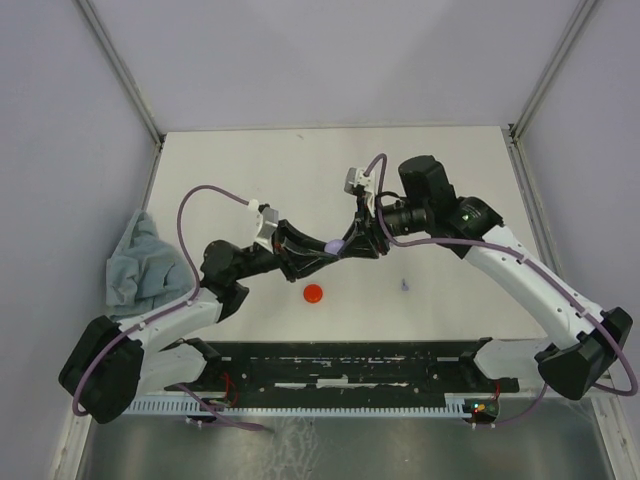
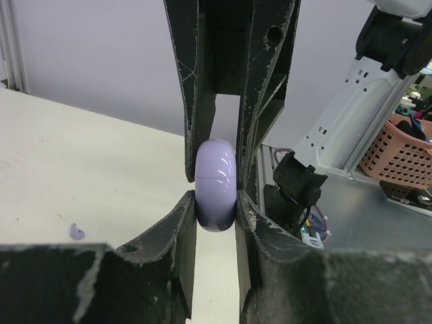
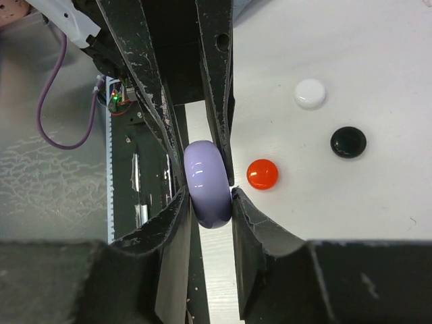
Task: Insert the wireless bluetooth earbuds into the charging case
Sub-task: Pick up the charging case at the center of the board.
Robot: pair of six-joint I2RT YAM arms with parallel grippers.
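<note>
A closed lavender charging case point(image 1: 334, 246) is held in the air over the table's middle by both grippers. My left gripper point(image 1: 324, 254) is shut on it from the left, my right gripper point(image 1: 346, 242) from the right. In the left wrist view the case point(image 2: 215, 183) stands on edge between my left gripper point(image 2: 214, 206) below and the right fingers point(image 2: 260, 101) above. In the right wrist view the case point(image 3: 208, 182) is pinched by my right gripper point(image 3: 209, 199). A tiny lavender earbud point(image 1: 404, 284) lies on the table, also in the left wrist view point(image 2: 77, 232).
A red round case point(image 1: 314, 293) lies on the table below the grippers. The right wrist view shows it point(image 3: 262, 174) with a black case point(image 3: 348, 142) and a white case point(image 3: 310, 94). A grey-blue cloth point(image 1: 135, 265) lies at the left edge. A small red speck point(image 1: 297, 135) lies far back.
</note>
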